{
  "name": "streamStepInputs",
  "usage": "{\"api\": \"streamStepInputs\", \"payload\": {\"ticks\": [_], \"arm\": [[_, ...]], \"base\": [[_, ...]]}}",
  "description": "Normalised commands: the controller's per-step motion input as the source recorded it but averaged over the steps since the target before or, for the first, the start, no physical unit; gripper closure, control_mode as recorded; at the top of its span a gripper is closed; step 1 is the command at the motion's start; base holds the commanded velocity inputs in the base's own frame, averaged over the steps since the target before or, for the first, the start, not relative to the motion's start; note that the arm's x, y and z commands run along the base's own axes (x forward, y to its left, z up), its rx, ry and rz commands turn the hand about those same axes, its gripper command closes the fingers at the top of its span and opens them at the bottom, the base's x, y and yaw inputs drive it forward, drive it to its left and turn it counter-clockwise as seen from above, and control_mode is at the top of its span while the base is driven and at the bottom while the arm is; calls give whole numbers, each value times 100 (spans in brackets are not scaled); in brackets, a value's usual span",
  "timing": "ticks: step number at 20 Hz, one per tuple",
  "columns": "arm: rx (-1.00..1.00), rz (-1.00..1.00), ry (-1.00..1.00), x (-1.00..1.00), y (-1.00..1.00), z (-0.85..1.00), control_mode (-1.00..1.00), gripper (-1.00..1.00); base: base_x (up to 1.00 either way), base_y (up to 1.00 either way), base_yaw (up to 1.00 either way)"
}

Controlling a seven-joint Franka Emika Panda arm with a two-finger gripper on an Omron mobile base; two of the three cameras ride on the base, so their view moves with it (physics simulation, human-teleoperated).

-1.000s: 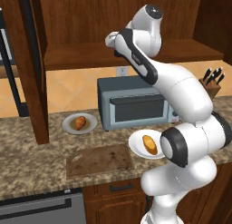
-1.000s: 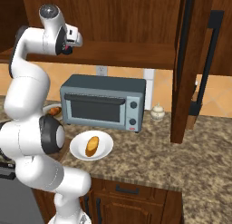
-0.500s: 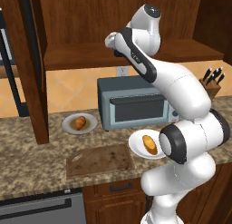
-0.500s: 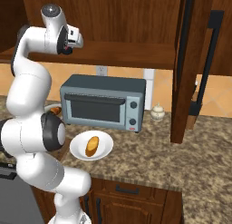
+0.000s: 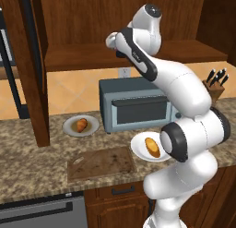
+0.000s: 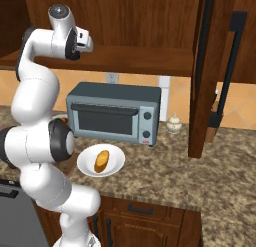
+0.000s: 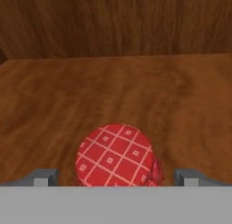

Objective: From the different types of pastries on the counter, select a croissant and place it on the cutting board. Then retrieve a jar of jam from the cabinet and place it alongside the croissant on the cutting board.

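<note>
Gripper spread around jar of jam on cabinet shelf, not yet clamped; croissant on its plate, cutting board bare, both placements pending

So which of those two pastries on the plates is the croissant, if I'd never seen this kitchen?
Start at the grey toaster oven on the granite counter. The croissant lies on the small plate just left of it, behind the cutting board. It is stubby and orange-brown, while the other pastry, on the white plate in front of the oven, is longer and golden.
</note>
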Motion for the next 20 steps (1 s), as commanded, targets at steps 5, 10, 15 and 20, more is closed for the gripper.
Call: {"api": "streamStepInputs", "payload": {"ticks": [5, 10, 15, 20], "arm": [[0, 0, 1, 11, 3, 0, -100, -100], [0, 0, 12, 5, 0, -10, -100, -100], [-2, 0, 6, 6, 4, -5, -100, 100], [2, 0, 3, -6, 0, 45, -100, 100]], "base": [[0, 0, 0], [0, 0, 0], [0, 0, 0], [0, 0, 0]]}}
